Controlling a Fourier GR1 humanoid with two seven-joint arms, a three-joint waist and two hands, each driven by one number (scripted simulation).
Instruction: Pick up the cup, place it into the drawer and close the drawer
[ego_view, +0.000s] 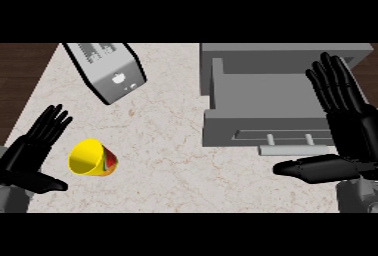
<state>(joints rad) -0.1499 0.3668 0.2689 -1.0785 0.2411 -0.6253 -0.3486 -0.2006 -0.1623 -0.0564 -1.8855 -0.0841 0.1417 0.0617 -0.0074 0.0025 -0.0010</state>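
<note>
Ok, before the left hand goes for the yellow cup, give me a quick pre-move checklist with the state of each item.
1. Cup within view and unobstructed: ok; it stands upright on the counter, mouth up.
2. Left hand free and open: ok; fingers straight, beside the cup, not touching it.
3. Right hand free: ok; open, holding nothing, at the drawer's right side.
4. Drawer open to receive the cup: ok; pulled out, inside bare.
5. Path from cup to drawer: ok; only bare counter between them, and the laptop lies farther back.
6. Drawer handle reachable for closing: ok; visible at the front.
</note>
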